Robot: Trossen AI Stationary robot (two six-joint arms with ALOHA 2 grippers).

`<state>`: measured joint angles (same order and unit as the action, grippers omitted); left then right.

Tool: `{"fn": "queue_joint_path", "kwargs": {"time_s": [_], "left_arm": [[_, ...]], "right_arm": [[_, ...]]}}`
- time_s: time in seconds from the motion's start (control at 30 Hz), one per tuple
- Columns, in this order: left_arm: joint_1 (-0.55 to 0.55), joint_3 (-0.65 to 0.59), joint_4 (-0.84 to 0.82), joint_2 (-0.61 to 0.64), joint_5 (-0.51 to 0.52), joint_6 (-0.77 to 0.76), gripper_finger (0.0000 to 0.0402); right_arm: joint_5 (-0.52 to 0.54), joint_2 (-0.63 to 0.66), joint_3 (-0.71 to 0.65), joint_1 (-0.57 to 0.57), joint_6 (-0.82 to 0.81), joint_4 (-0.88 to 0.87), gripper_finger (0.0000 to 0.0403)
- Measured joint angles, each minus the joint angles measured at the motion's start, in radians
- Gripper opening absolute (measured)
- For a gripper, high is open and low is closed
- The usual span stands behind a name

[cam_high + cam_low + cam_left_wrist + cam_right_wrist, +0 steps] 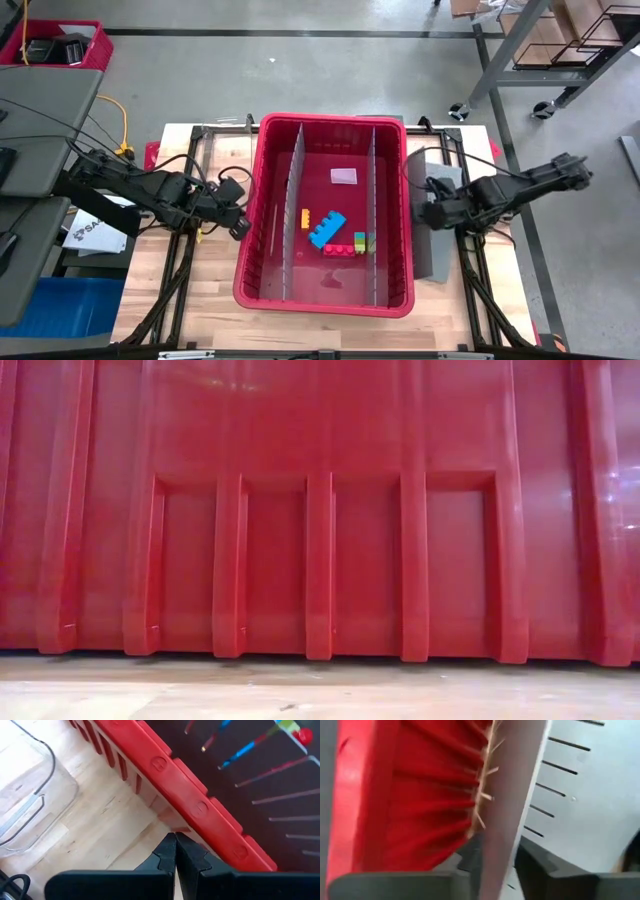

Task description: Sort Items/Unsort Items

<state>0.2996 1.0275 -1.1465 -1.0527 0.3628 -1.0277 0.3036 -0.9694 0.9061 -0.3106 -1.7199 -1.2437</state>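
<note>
A red bin (pixel 325 290) sits mid-table, split by two grey dividers (pixel 293 215) into three compartments. In the middle compartment lie a yellow block (pixel 304 218), a blue block (pixel 327 229) at its 4 o'clock, a red block (pixel 339 250) near the blue one's 5 o'clock, and a small yellow-green piece (pixel 362 242) just beside the right divider. A pale flat tile (pixel 343 176) lies toward 12 o'clock.

The left gripper (pixel 175 851) hangs outside the bin's 9 o'clock wall, jaws pressed together, holding nothing. The right gripper (pixel 432 213) is at the bin's 3 o'clock wall over a grey panel (pixel 437 255); its fingers (pixel 540 865) stand partly apart, and whether they hold anything I cannot tell.
</note>
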Motion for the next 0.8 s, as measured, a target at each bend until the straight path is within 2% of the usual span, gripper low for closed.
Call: {"fn": "queue_joint_path", "kwargs": {"time_s": [0.1, 0.23, 0.33, 0.5, 0.6, 0.7, 0.8], "left_arm": [[0.000, 0.000, 0.000, 0.000, -0.019, 0.034, 0.0000], [0.000, 0.000, -0.001, 0.000, -0.021, 0.043, 0.0000], [0.000, 0.000, -0.022, 0.000, -0.021, 0.063, 0.0000], [0.002, 0.000, -0.129, 0.000, -0.004, 0.062, 0.0000], [0.003, 0.013, -0.176, 0.004, 0.060, 0.073, 0.0000], [0.003, 0.027, -0.201, 0.021, 0.145, 0.118, 0.0000], [0.003, 0.029, -0.275, 0.036, 0.166, 0.108, 0.0000]], "right_arm": [[-0.030, 0.000, 0.056, -0.022, 0.027, -0.069, 0.0128], [-0.053, 0.001, 0.186, -0.024, 0.069, -0.252, 0.0171], [0.000, 0.005, 0.298, -0.024, 0.083, -0.332, 0.0183], [0.279, 0.011, 0.437, -0.020, 0.126, -0.249, 0.0185], [0.382, -0.026, 0.477, -0.002, 0.207, -0.155, 0.0185], [0.394, -0.096, 0.490, 0.045, 0.346, 0.005, 0.0185], [0.320, -0.191, 0.490, 0.102, 0.484, 0.199, 0.0185]]}}
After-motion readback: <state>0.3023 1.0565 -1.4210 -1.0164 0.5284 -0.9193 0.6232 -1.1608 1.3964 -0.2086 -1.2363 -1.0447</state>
